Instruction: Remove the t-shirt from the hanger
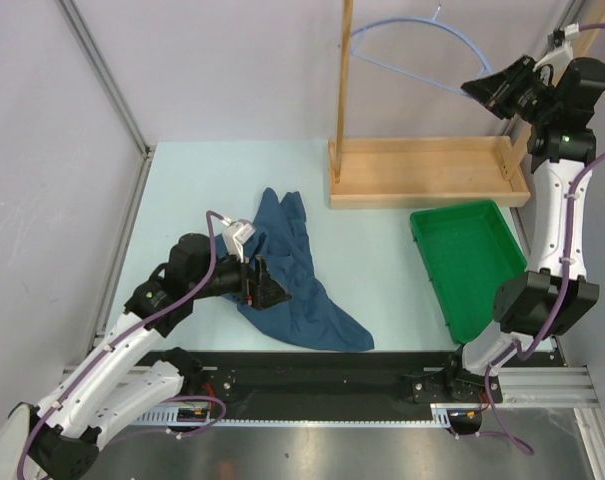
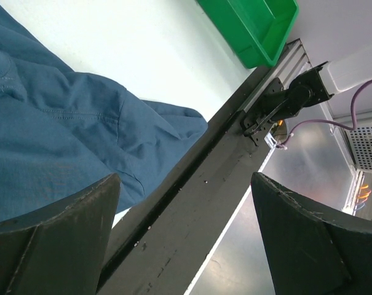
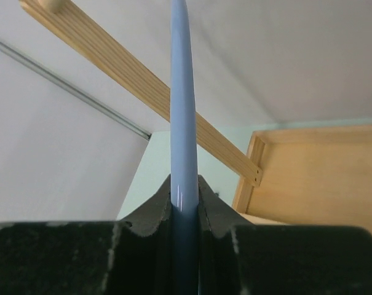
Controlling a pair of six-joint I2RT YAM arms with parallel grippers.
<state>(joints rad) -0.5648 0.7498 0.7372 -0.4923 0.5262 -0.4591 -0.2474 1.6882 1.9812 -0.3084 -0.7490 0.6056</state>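
— How is the left side set?
— My left arm (image 1: 132,340) reaches forward and inward from its base, elbow low, wrist turned toward the middle of the table. My left gripper (image 1: 267,288) sits low, jaws spread wide.
— And the right?
— My right arm (image 1: 552,220) stands nearly upright, forearm tall, wrist bent over to the left at the top. My right gripper (image 1: 474,90) is held high, its fingers (image 3: 142,221) pressed tight on the hanger (image 3: 181,92).
— Does the left one touch down?
— No; my left fingertips are well clear of the table top.
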